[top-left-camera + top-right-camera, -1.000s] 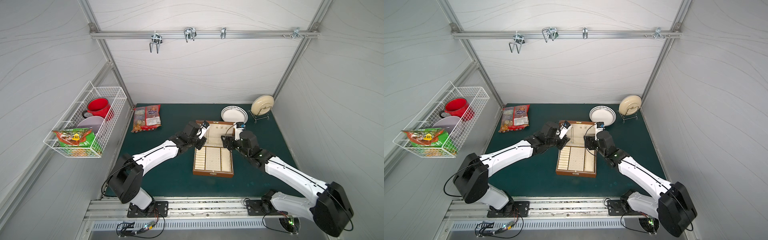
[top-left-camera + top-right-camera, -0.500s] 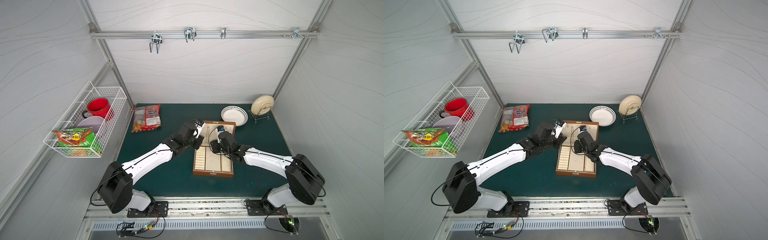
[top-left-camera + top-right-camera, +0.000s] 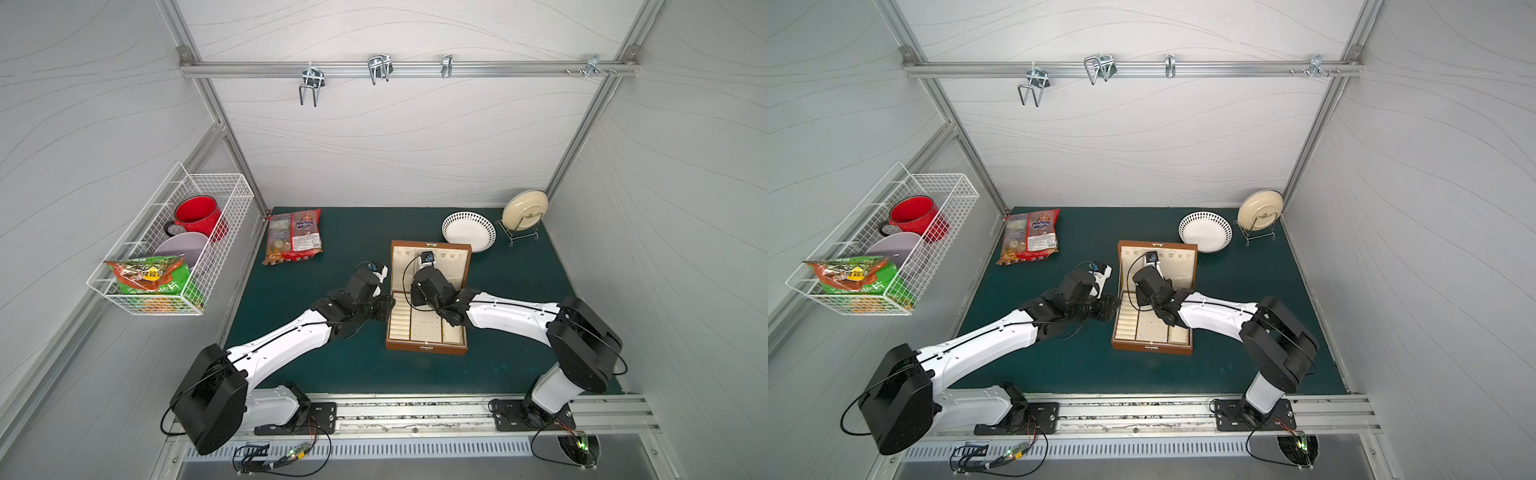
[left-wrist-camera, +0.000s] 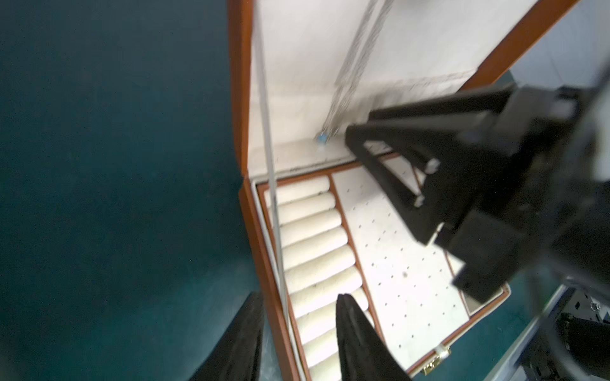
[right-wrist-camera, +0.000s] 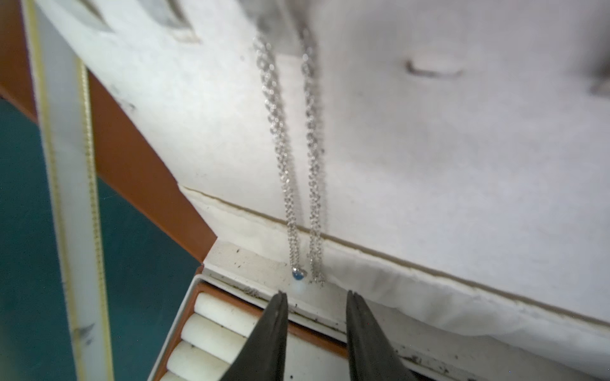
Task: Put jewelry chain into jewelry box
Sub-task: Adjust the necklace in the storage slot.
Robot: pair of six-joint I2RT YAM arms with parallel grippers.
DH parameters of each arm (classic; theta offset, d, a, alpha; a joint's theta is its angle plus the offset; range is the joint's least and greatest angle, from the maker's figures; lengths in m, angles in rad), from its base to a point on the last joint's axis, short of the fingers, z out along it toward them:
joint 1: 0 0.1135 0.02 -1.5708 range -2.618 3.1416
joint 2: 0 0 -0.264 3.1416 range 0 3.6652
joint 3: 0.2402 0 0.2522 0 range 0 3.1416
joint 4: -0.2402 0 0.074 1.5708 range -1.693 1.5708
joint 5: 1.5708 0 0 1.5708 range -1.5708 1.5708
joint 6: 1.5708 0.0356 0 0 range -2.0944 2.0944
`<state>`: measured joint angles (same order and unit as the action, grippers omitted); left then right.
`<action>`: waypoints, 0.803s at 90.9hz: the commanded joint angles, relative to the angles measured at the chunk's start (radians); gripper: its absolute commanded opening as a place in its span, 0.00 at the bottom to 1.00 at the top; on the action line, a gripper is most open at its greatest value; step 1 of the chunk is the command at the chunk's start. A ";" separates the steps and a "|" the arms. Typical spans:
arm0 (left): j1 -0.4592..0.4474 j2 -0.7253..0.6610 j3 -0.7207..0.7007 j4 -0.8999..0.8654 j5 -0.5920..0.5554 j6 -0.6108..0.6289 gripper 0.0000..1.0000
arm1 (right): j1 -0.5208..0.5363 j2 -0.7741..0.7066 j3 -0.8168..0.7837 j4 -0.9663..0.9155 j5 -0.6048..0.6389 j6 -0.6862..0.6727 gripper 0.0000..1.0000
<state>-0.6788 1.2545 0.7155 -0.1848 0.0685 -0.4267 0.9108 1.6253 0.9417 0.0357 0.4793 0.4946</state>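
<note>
Chain point(image 5: 290, 158) hangs inside box point(image 3: 424, 349) lid (upright).

Brown jewelry box point(image 3: 426, 348), cream dotted lining; silver jewelry chain point(image 5: 284, 158), seemingly blue-beaded.

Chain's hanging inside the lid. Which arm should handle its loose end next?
Right, probably. The right gripper, fingers open, sits just short of the jewelry chain's dangling end by the jewelry box hinge. The left gripper straddles the box's side wall by the ring rolls, away from the chain.
</note>
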 commanded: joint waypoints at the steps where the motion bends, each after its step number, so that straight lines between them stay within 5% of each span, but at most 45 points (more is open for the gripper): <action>1: -0.012 -0.029 -0.025 0.043 0.025 -0.111 0.41 | 0.003 0.010 0.004 -0.022 0.061 0.025 0.35; 73: -0.072 0.072 -0.071 0.103 0.008 -0.162 0.42 | -0.009 0.095 0.046 -0.011 0.037 0.074 0.38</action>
<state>-0.7441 1.3193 0.6498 -0.1349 0.0811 -0.5808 0.9077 1.6985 0.9623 0.0238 0.5148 0.5537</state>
